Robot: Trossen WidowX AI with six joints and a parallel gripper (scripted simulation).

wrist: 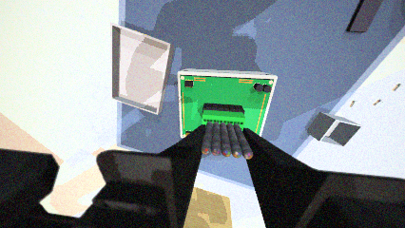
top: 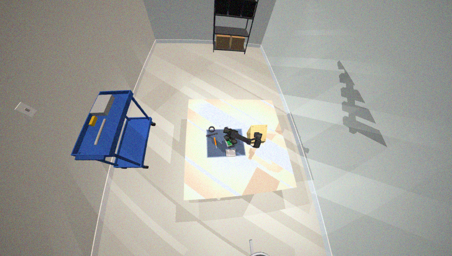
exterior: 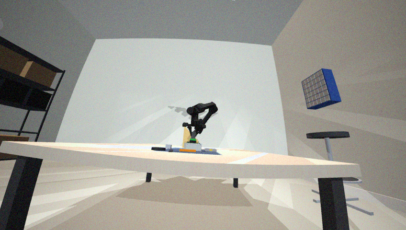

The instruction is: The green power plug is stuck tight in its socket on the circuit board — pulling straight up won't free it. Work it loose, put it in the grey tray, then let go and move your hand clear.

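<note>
gripper (top: 228, 141) (exterior: 192, 139) (wrist: 223, 130) is clamped on the green power plug (exterior: 192, 140) (wrist: 223, 117), which sits at the black socket (wrist: 223, 108) on the circuit board (top: 229, 143) (wrist: 195, 106). i read this as the loosening step. next i'd rock it gently side to side, no straight pull, then lift once it gives. grey tray (top: 231, 153) (wrist: 141, 69) is beside the board, nothing in it. slipping off is my main worry.

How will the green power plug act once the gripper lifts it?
The green power plug looks like a stiff, blocky shell, so it probably won't bend between the gripper's fingers. Its short row of dark wires may flex a little. Being small and apparently plastic, it is likely light, though the snug socket may resist first.
</note>
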